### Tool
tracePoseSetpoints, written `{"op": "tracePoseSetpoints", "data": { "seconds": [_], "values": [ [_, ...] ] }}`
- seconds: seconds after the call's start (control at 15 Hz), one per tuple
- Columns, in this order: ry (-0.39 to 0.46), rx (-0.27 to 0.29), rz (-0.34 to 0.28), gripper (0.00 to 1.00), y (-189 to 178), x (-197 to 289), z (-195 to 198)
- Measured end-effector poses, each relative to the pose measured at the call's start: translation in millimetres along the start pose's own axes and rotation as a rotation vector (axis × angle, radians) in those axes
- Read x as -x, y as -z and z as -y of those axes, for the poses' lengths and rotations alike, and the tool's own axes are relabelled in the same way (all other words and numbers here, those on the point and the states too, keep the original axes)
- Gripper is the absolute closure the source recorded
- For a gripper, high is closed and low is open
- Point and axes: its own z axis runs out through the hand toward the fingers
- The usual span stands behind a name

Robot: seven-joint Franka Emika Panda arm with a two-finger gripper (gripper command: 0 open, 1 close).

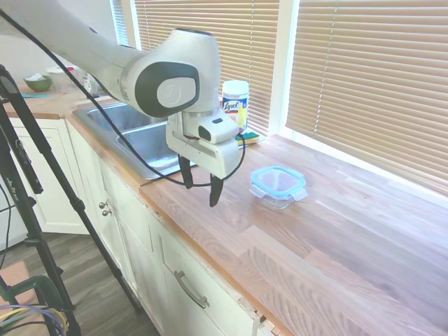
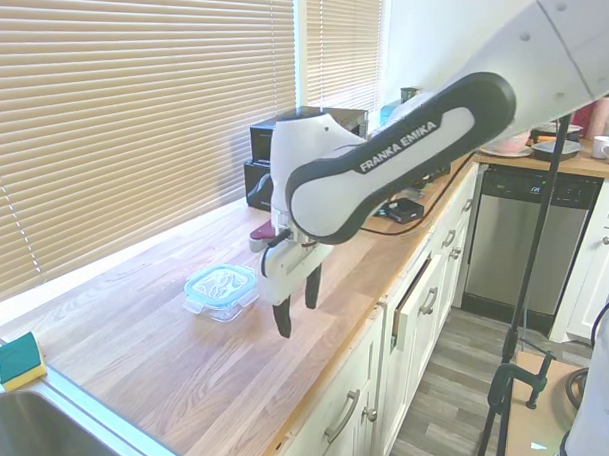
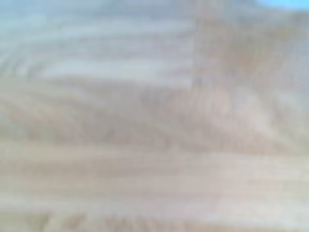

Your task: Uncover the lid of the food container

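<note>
Gripper (image 1: 201, 189) hangs over the counter (image 1: 315, 238), fingers apart, empty. Lid (image 1: 278, 180) sits on the container (image 1: 280, 197) nearby.

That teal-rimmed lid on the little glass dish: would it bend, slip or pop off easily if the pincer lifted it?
The lid looks like thin, flat plastic, so probably light and slightly flexible. Its clip tabs appear unlatched from the food container, so it may pop off easily. The dish looks small; it might lift or slide too.
</note>
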Motion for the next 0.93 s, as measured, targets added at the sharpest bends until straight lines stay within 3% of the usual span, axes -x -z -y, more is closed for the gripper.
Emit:
{"op": "tracePoseSetpoints", "data": {
  "seconds": [0.2, 0.4, 0.93],
  "values": [
    [-0.045, -0.033, -0.010, 0.00, 11.8, -32.2, 7.7],
    [-0.103, -0.078, 0.019, 0.00, 18.2, -67.4, 3.1],
    [-0.276, -0.233, 0.226, 0.00, 11.4, -154.6, -30.8]
  ]
}}
